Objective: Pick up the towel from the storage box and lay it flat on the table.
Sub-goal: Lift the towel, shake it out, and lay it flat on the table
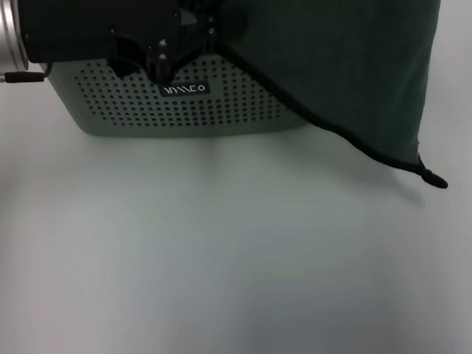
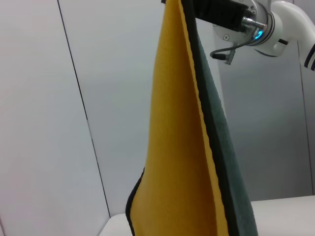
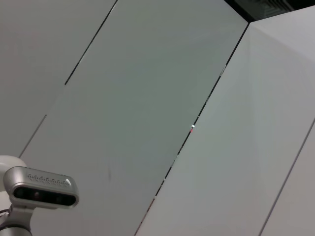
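The dark green towel hangs spread in the air over the right part of the storage box. Its black-stitched lower edge slants down to a corner just above the table. My left gripper is at the towel's upper left edge above the box and shut on it. The left wrist view shows the towel edge-on, yellow face and green face, rising to my right gripper, which holds its top. The right gripper is outside the head view.
The sage-green box stands at the far middle of the white table, with its black label facing me. The right wrist view shows only grey wall panels and my left arm's wrist camera.
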Available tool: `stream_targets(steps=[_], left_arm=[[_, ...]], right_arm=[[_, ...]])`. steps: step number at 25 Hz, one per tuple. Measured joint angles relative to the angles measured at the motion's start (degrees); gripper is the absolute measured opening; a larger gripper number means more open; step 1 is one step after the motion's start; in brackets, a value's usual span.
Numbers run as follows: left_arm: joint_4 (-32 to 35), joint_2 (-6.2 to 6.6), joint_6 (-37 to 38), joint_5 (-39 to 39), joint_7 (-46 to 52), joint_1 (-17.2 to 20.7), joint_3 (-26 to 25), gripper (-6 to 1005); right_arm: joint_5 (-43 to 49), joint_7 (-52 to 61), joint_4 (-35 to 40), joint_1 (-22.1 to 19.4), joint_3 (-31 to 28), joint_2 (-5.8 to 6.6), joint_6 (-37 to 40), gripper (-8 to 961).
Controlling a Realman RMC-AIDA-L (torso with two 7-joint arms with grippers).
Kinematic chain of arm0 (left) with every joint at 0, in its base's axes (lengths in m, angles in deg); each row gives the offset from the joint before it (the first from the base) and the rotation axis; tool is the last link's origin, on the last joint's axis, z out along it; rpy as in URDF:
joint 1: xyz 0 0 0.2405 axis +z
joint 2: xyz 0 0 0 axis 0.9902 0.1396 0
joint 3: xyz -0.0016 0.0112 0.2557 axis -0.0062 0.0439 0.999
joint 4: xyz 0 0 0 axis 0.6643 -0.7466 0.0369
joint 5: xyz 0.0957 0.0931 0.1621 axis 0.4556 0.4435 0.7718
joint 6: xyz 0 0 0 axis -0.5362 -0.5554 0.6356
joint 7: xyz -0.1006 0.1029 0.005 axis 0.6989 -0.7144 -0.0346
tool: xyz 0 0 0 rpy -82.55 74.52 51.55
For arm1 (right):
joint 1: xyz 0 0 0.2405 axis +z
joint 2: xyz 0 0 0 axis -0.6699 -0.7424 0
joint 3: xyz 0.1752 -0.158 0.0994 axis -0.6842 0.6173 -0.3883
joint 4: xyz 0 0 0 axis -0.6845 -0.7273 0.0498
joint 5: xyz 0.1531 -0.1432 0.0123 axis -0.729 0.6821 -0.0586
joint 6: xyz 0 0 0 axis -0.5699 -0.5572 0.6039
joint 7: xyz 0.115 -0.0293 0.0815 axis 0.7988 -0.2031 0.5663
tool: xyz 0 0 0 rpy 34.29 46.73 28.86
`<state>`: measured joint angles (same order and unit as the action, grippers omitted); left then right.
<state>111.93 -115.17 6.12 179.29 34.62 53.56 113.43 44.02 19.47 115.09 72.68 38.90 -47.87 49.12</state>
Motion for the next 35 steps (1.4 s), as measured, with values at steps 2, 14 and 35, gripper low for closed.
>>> stream_targets(steps=[2, 14, 35], left_arm=[[-0.4, 0.13, 0.0, 0.0, 0.0, 0.0, 0.0, 56], [-0.5, 0.78, 0.0, -0.3, 0.4, -0.2, -0.3, 56], [-4.3, 6.52, 14.5, -2.8, 3.9, 1.7, -16.1, 37]], right_arm=[[0.0, 0.0, 0.0, 0.0, -0.5, 0.02, 0.1, 0], [-0.1, 0.9, -0.5, -1.1, -1.0, 0.13, 1.8, -1], [-3.6, -0.6, -24.9, -13.4, 10.5, -1.02, 10.4, -1]])
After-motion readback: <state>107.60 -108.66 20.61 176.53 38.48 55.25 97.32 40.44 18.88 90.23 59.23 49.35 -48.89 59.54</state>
